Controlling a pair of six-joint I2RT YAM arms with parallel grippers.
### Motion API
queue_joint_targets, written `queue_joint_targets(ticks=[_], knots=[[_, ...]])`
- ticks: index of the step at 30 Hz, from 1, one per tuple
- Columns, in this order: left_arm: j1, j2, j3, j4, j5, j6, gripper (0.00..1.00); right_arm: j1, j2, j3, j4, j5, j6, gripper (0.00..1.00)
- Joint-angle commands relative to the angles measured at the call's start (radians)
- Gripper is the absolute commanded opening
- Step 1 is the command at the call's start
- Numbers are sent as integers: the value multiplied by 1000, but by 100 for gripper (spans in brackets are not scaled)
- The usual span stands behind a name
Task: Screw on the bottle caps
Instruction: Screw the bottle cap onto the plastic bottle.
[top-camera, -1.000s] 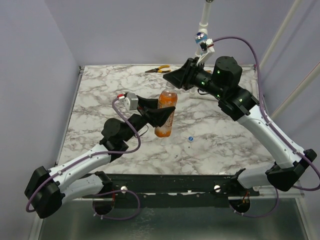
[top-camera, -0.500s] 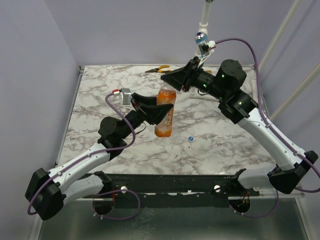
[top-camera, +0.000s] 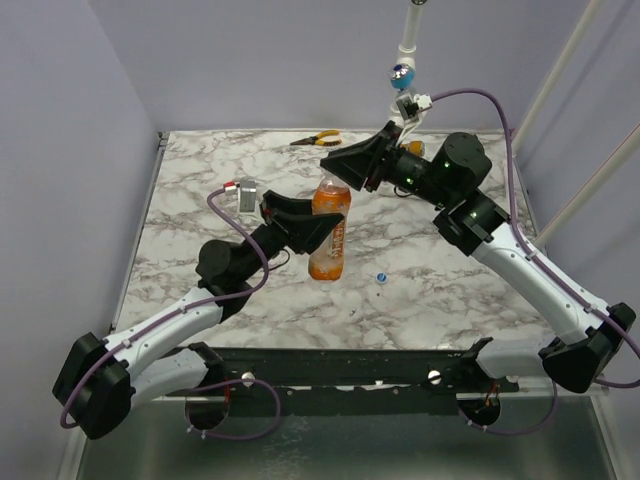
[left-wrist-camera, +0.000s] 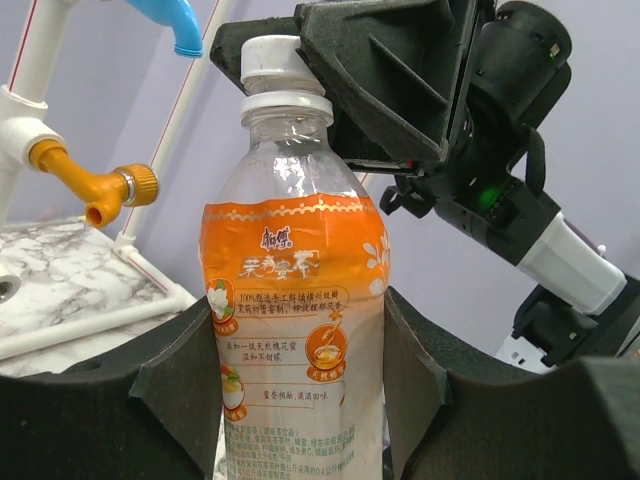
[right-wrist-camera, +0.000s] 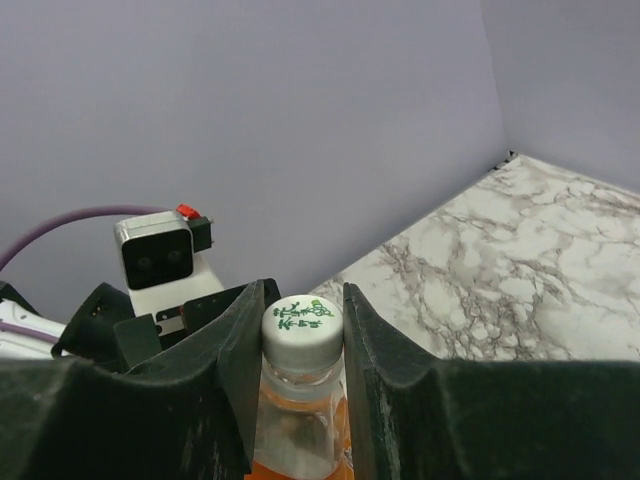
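The bottle, clear with an orange label, stands upright over the table with my left gripper shut around its middle. The left wrist view shows the label pressed between both black fingers. A whitish cap with green print sits on the neck, and my right gripper is shut on it from both sides. From above, the right gripper covers the bottle's top. A tiny blue cap lies loose on the marble to the right of the bottle.
Orange-handled pliers lie at the table's far edge. A white pipe with a blue valve handle rises at the back right; its orange valve shows in the left wrist view. Purple walls close in the left and back.
Both grippers and the bottle between them have turned slightly. The right arm's wrist has shifted its angle over the cap. Both grips are unchanged.
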Motion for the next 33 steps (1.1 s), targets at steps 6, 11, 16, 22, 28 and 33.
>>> queue_joint_targets(ticks=[6, 11, 16, 22, 28, 33], knots=[[33, 22, -45, 239, -100, -20, 21, 5, 0, -78, 116, -140, 66, 31], [33, 27, -44, 231, -143, 58, 20, 8, 8, -90, 102, -88, 71, 30], [33, 44, -28, 190, -188, 131, 20, 31, 22, -74, 22, 38, 27, 28], [33, 81, -22, 201, -235, 156, 20, 75, 30, -80, 2, 185, -20, 27], [31, 108, 1, 213, -244, 192, 20, 123, 60, -61, -26, 301, -79, 27], [32, 123, 25, 198, -247, 226, 20, 157, 76, -61, -27, 382, -126, 27]])
